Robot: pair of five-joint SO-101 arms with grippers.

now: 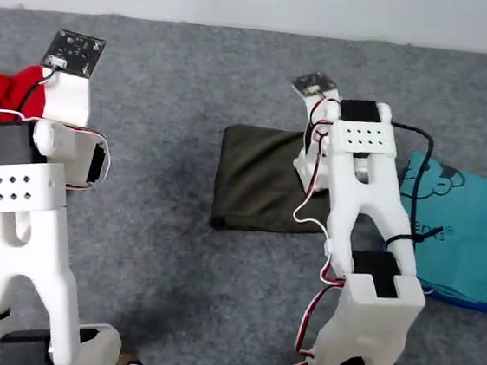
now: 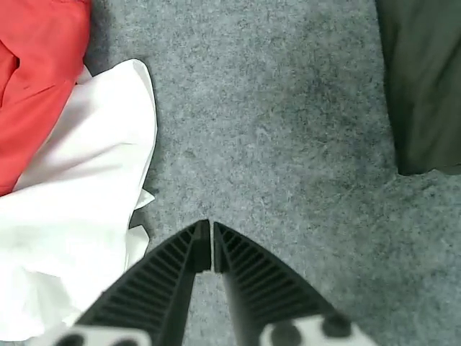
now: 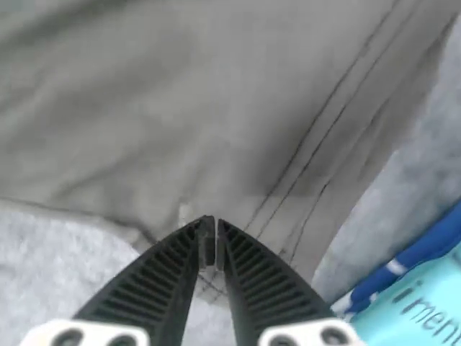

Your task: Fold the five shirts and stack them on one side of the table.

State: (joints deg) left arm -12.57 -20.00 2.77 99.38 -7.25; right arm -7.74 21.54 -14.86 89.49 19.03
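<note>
Grey felt table (image 1: 152, 225), pale wall (image 1: 245, 0)
Even light is falling on it, the wall running along its far edge.

red shirt (image 1: 0, 92) cut off at the frame edge, partly behind the left arm (image 1: 23, 203). right arm (image 1: 365, 187) covers one side of the olive shirt (image 1: 257, 180). teal shirt (image 1: 469, 232) runs out of frame; the blue shirt (image 1: 475, 303) beneath shows just a rim.
</note>
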